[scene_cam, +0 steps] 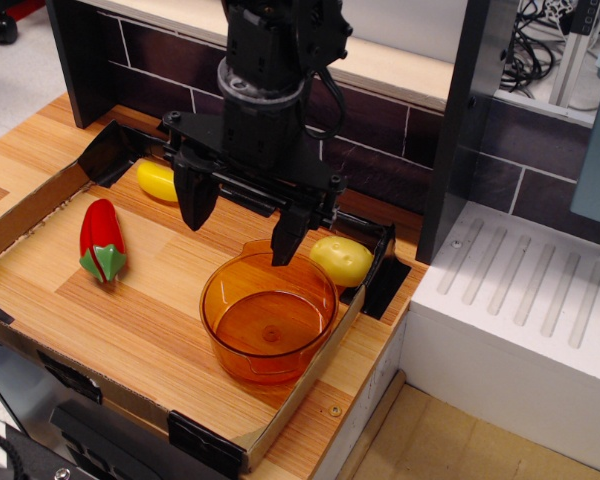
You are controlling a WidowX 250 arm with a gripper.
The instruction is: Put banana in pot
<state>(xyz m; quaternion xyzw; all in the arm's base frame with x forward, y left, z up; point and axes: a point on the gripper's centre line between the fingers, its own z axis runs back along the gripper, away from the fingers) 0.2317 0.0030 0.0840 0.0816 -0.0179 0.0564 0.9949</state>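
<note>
The banana is a small glossy bright-yellow piece lying at the back left of the wooden tray, its right end hidden behind my gripper's left finger. The pot is a round translucent orange pot, empty, standing at the tray's front right. My gripper hangs between them, above the tray floor just behind the pot's back rim. It is open and empty, with its two black fingers pointing down and spread wide. The banana lies to the left of the left finger.
A red pepper with a green stem lies on the tray's left side. A paler yellow dimpled lump sits by the pot's back right rim. The tray has low walls. A white ridged drainer stands to the right, and a dark tiled wall behind.
</note>
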